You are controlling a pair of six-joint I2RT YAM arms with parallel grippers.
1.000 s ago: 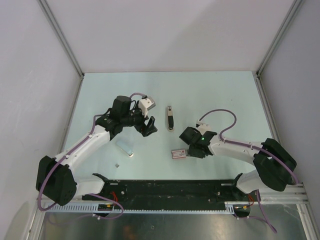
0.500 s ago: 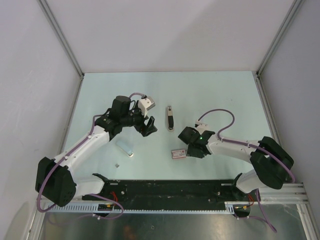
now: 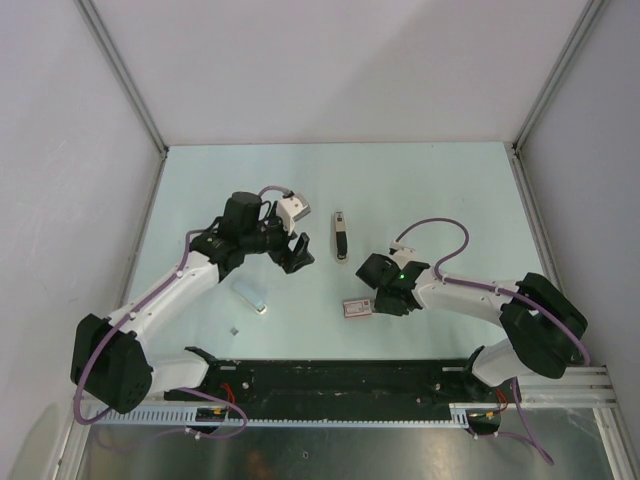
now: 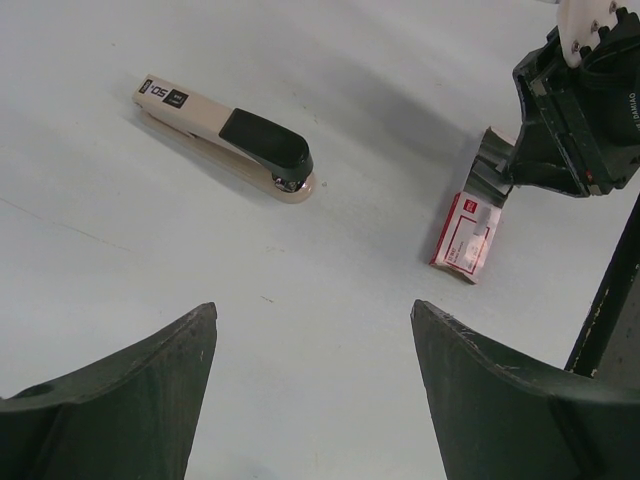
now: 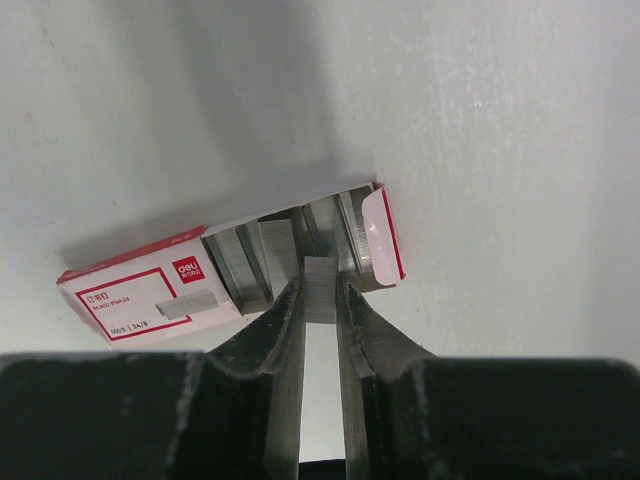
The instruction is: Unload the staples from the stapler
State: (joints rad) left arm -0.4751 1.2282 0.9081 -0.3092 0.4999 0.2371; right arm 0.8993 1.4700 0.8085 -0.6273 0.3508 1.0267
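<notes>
The stapler [image 3: 341, 236] lies closed on the table, slim and black with a pale strip; in the left wrist view [image 4: 225, 138] it is at the upper left. My left gripper [image 3: 297, 255] is open and empty, left of the stapler and apart from it; its fingers [image 4: 120, 400] frame bare table. My right gripper [image 3: 386, 300] is shut on a strip of staples [image 5: 320, 300], its tips [image 5: 320, 283] at the open end of the red-and-white staple box [image 5: 150, 290], which holds several more strips. The box [image 3: 357, 307] lies below the stapler.
A short pale blue-white block [image 3: 250, 296] lies left of the box, with a tiny grey piece [image 3: 233, 330] below it. The black rail [image 3: 330, 380] runs along the near edge. The staple box [image 4: 467, 232] and my right gripper [image 4: 575, 120] show in the left wrist view.
My right gripper has closed further at the staple box. The left arm and the stapler have not visibly moved.
</notes>
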